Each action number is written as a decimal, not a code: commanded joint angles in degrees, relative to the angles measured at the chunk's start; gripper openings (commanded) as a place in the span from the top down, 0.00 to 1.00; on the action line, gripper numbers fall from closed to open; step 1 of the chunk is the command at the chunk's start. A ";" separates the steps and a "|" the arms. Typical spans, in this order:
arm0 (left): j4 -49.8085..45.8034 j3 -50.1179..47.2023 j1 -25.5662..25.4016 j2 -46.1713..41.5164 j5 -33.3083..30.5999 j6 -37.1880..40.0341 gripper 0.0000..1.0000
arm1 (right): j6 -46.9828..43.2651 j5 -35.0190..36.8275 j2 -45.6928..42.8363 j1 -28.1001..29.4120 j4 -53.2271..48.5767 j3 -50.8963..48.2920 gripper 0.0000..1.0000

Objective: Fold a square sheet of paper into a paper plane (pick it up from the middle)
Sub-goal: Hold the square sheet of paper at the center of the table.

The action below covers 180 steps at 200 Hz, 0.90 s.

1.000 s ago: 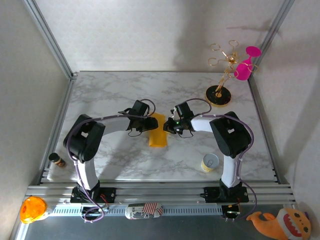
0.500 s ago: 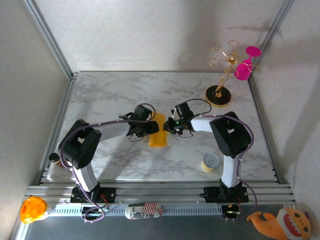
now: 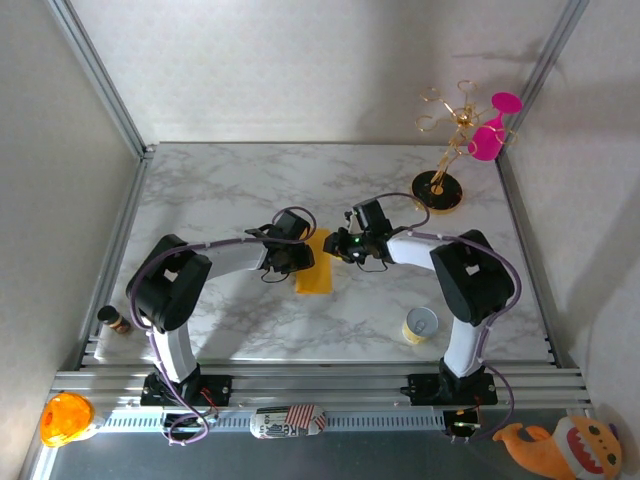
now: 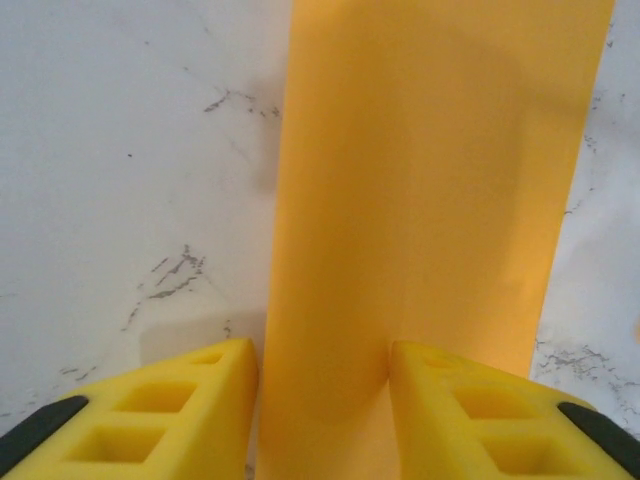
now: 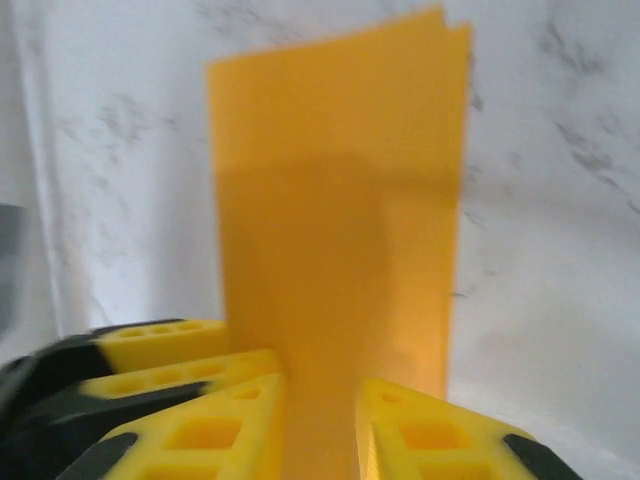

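Note:
The square sheet of paper [image 3: 316, 268] lies folded into a narrow yellow-orange strip on the marble table [image 3: 220, 190]. My left gripper [image 3: 303, 256] sits low at its left side. In the left wrist view the paper [image 4: 430, 200] runs between the left gripper [image 4: 323, 350] jaws, which stand partly apart, one finger [image 4: 200, 400] beside the folded edge, the other on the sheet. My right gripper [image 3: 338, 246] meets the strip's far right corner. Its jaws [image 5: 322, 385] stand slightly apart with the paper [image 5: 340, 180] between them, and the left gripper's fingers [image 5: 160, 345] show alongside.
A gold stand [image 3: 440, 190] holding a pink glass [image 3: 487, 140] stands at the back right. A can sits near the right arm's base and a small brown bottle [image 3: 117, 320] at the left edge. An orange toy [image 3: 64, 417] lies off the table.
My left gripper has slid slightly toward the front at the paper's left edge and its jaws have narrowed. The right gripper's jaws have parted a little and it has edged toward the strip's far end.

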 commanded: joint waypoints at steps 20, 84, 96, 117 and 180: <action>-3.67 0.42 0.46 1.77 -2.35 1.58 0.64 | 1.53 3.39 -3.78 -0.60 2.54 -2.45 0.72; -4.24 0.33 0.99 3.00 -2.20 4.26 0.64 | 2.99 5.96 -5.70 -1.92 3.07 -4.93 0.73; -4.41 0.33 0.99 3.21 -2.16 5.25 0.64 | 3.32 6.48 -6.27 -2.23 3.24 -5.39 0.73; -4.48 0.27 1.06 3.67 -2.08 6.60 0.63 | 3.46 6.78 -6.62 -2.99 3.16 -5.66 0.73; -5.53 0.51 1.17 4.89 -3.21 8.73 0.63 | 3.20 6.21 -6.01 -3.54 3.07 -5.22 0.74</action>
